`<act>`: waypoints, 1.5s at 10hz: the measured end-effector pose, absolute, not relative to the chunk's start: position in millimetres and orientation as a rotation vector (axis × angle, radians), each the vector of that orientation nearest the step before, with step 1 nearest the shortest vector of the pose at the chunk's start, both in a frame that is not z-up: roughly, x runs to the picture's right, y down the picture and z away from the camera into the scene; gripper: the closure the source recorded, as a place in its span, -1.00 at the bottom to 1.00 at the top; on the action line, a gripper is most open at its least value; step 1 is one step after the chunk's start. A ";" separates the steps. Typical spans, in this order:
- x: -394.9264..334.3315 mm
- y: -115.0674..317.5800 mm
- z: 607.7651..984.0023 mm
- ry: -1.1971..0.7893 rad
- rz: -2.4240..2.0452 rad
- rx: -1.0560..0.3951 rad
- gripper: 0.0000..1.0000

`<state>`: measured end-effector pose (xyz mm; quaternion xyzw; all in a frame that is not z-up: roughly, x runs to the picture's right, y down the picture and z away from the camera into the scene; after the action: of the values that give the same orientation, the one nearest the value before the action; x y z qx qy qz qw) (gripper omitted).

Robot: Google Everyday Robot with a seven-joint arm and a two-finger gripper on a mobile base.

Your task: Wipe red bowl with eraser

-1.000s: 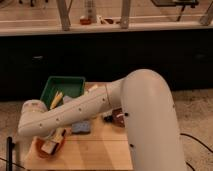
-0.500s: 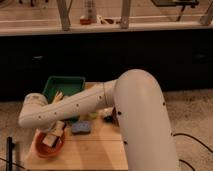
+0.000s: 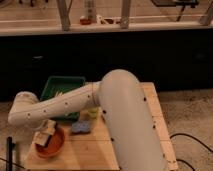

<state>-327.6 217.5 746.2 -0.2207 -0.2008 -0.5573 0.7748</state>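
Observation:
The red bowl (image 3: 54, 144) is a wide, shallow orange-red bowl at the front left of the wooden table (image 3: 155, 115). My white arm reaches across from the right and bends down over it. My gripper (image 3: 46, 134) is above the bowl's left inner side. A light tan block with a dark underside, part of my gripper, is above the bowl. The gripper's tip is mostly hidden by the arm and wrist.
A blue-grey sponge pad (image 3: 81, 127) lies just right of the bowl. A green tray (image 3: 59, 86) with small items stands behind it. A yellow-green object (image 3: 92, 112) peeks out under the arm. A dark post (image 3: 10, 150) stands at the left front edge.
The arm's elbow has swung left and lower. The gripper has moved above the bowl, toward the bowl's left side.

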 end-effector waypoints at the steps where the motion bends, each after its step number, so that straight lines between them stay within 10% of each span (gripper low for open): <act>1: -330.5 219.3 745.1 -0.450 -1.225 -0.479 1.00; 15: -243.2 245.3 740.4 -0.435 -1.149 -0.585 1.00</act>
<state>-243.2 245.3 740.4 -0.2705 -0.2011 -0.5311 0.7774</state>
